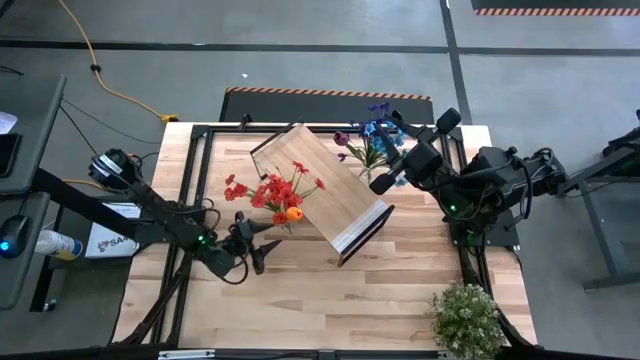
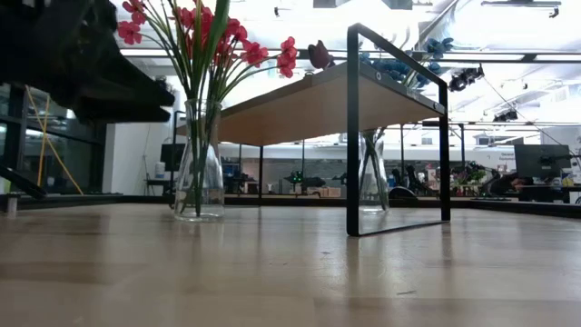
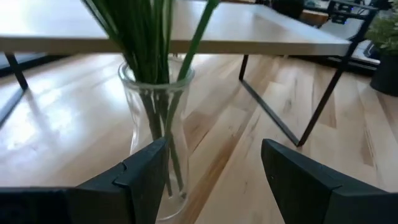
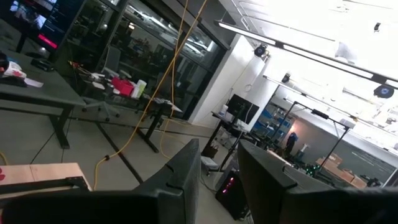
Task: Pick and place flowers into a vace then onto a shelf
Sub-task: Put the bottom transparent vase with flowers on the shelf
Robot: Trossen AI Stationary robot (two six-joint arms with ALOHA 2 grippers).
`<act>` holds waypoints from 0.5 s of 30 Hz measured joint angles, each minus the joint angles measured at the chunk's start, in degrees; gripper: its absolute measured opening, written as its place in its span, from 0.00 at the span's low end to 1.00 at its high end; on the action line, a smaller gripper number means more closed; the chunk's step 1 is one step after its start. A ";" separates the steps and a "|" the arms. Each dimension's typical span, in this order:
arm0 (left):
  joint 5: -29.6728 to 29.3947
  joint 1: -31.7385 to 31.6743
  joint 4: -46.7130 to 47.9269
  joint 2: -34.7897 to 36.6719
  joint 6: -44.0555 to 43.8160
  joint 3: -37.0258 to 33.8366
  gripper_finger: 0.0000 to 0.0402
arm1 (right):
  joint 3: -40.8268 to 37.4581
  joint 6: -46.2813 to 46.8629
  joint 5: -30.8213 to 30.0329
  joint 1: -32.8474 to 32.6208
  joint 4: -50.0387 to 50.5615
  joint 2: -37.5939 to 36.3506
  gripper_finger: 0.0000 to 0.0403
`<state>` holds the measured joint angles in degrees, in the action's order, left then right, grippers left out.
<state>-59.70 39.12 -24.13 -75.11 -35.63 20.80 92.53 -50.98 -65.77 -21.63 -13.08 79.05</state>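
Observation:
A clear glass vase [image 3: 155, 118] with green stems and red and orange flowers [image 1: 272, 192] stands on the table beside the shelf [image 1: 320, 185], a light-wood board on a dark frame. In the low view the vase [image 2: 198, 173] stands left of the shelf [image 2: 318, 100]. My left gripper [image 1: 255, 248] is open, well above the table at the vase's near-left side. In its wrist view [image 3: 214, 180] the vase stands before one finger, off the middle of the gap. A second vase with blue and purple flowers [image 1: 368, 150] stands behind the shelf. My right gripper [image 1: 382, 183] hovers high above it, its fingers [image 4: 219, 180] a narrow gap apart and holding nothing. My left gripper has one finger [image 3: 140, 177] in front of the vase's wall [image 3: 177, 168], coming level from the table's near-left side. Whether that finger touches the glass I cannot tell. The vase stands upright on the table.
The shelf's dark legs [image 3: 273, 118] stand just beyond the vase. A bushy pale-green potted plant [image 1: 465, 318] sits at the table's near right corner. Bare wood lies along the near edge [image 1: 330, 320]. A dark frame runs along the table's sides.

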 joint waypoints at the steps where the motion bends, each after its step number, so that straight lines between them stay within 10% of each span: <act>1: 0.94 -0.55 0.47 0.00 -0.83 0.00 0.72 | 0.00 -0.05 -0.02 0.00 0.04 0.00 0.25; 15: 4.37 -2.38 6.09 0.00 -7.17 0.00 0.72 | 0.00 -0.53 -0.27 0.00 0.42 0.00 0.25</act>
<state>-55.33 36.74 -18.04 -75.11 -42.81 20.80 92.53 -51.51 -66.04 -21.63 -12.67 79.05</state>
